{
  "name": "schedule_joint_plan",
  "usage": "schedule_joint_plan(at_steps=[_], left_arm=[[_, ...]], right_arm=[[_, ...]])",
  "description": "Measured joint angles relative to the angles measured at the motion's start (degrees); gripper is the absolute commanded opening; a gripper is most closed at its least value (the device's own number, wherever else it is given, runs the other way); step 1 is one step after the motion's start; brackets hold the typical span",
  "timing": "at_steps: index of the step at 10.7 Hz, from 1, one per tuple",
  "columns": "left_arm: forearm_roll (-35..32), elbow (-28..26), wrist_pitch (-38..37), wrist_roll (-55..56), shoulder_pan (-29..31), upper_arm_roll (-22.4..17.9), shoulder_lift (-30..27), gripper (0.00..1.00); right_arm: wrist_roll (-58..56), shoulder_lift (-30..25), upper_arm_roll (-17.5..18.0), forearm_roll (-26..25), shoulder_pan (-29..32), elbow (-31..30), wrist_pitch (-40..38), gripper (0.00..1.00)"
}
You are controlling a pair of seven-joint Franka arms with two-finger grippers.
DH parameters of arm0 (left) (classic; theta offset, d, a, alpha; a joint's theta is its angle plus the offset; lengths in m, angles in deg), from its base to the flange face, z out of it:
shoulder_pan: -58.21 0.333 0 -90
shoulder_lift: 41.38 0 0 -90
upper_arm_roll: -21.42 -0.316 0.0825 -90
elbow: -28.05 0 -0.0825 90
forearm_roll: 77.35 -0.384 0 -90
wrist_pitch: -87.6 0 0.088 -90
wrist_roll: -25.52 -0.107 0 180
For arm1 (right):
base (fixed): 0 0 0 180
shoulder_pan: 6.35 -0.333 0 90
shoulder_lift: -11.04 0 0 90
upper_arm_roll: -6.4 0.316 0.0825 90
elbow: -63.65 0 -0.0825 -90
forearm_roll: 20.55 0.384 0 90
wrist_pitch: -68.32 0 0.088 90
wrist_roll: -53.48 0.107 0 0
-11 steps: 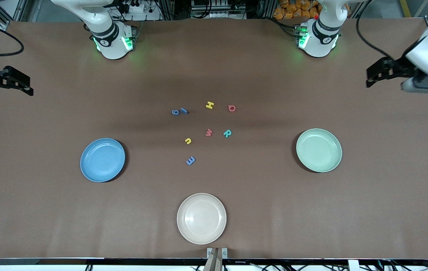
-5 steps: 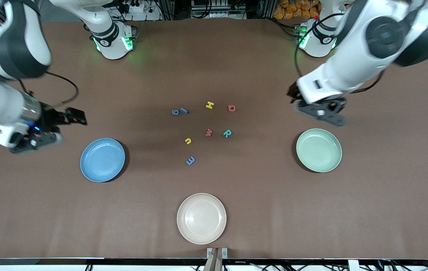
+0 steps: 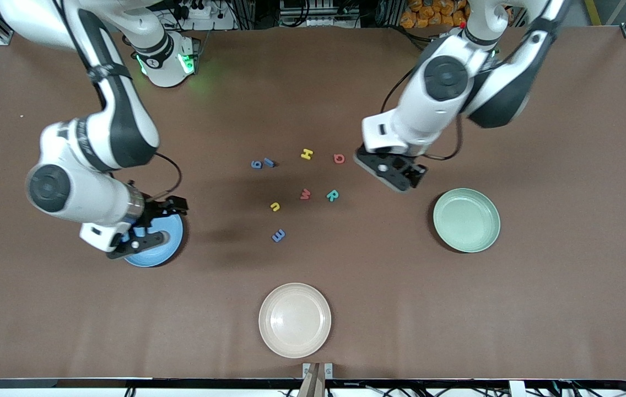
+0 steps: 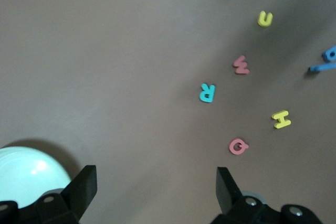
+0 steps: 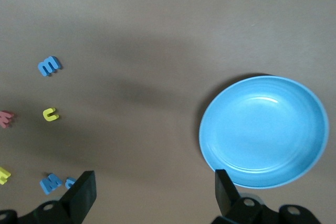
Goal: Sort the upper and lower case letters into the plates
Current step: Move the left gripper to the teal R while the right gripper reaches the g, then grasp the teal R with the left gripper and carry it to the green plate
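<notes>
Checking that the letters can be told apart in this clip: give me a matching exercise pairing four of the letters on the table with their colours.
Letters:
1. H
2. R
3. Q
4. the letter nearest the cream plate

Colours:
a. teal
b. blue
c. yellow
d. red-pink

Pairs: 1-c, 2-a, 3-d, 4-b

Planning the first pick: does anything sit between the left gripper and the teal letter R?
Nothing visible does. The open left gripper hangs over bare brown table, and the small teal toy letter R lies apart from its neighbours.
</notes>
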Motion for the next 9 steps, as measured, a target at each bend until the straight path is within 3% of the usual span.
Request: schedule_joint_plan(at_steps=[5, 9], left_arm=[[-7.92, 0.05, 8.45, -0.05, -7.08, -0.48, 10.04, 1.00], [-11.48, 5.37, 9.05, -0.07, -14.60, -6.21, 18.63, 1.00]], right_arm=[[0.78, -3.13, 0.03, 0.00, -4.55, -12.29, 8.41, 1.00], [0.50, -8.36, 0.17, -0.02, -11.31, -23.07, 14.65, 1.00]])
